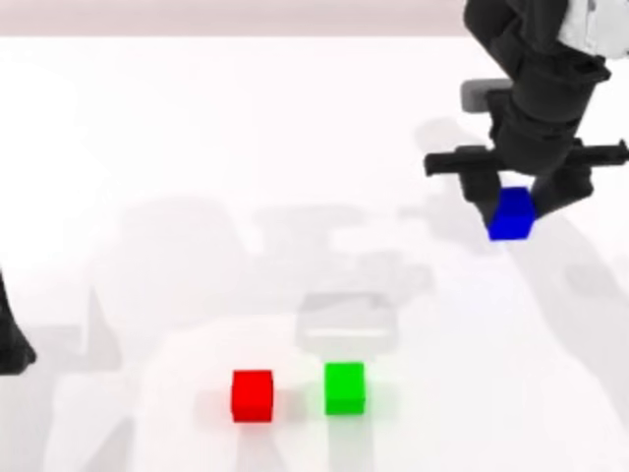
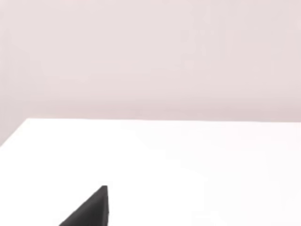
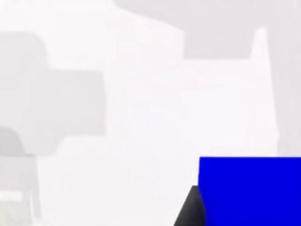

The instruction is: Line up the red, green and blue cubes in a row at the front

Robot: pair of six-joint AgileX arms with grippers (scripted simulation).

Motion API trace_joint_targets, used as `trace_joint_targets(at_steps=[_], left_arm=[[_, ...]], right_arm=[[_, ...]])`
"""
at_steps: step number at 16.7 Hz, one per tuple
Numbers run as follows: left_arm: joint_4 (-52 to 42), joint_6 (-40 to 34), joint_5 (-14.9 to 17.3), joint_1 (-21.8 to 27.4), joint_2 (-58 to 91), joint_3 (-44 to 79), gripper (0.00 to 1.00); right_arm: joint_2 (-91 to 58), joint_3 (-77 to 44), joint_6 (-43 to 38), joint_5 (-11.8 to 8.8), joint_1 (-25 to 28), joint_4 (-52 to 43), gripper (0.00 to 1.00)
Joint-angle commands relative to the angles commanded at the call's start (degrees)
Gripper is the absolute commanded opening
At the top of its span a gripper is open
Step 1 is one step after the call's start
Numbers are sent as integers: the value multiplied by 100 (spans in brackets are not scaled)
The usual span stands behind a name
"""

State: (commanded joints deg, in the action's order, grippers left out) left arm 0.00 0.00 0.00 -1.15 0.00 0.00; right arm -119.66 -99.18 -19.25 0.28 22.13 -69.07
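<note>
Jaws of my right gripper (image 1: 512,208) are closed around the blue cube (image 1: 511,214), at the desk's (image 1: 197,147) back right in the top view. Red cube (image 1: 253,395) and green cube (image 1: 344,387) already sit side by side at the front; blue is left. My left arm (image 1: 12,339) is parked at the left edge, and its wrist view does not tell me its jaws. In the right wrist view one finger (image 3: 190,209) touches the blue cube (image 3: 249,190).

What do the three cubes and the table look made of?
Red cube, green cube, blue cube: flat, even colour with no glints or grain, so matte, maybe plastic or painted; can't tell which. Table: plain white, matte, soft shadows only. The right pincer has the blue cube between its dark, dull fingers.
</note>
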Motion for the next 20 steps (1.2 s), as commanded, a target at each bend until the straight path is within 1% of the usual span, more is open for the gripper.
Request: trace_joint_targets(at_steps=[5,8,10,15,17,20], left_arm=[[0,0,0,0,0,0,100],[0,0,0,0,0,0,100],[0,0,0,0,0,0,100],[0,0,0,0,0,0,100],[0,0,0,0,0,0,100],[0,0,0,0,0,0,100]], right_arm=[[1311,1883,-1700,1,1441,422,0],[1834,2444,-2265,15,1978,606,0],[1912,2518,-2343,19,2056,636,0],[1857,2578,-2339,11,2042,719,0],[1754,2794,-2346,12,2048,1052,0],[1522,3240,-2365,14,2061,1806,0]])
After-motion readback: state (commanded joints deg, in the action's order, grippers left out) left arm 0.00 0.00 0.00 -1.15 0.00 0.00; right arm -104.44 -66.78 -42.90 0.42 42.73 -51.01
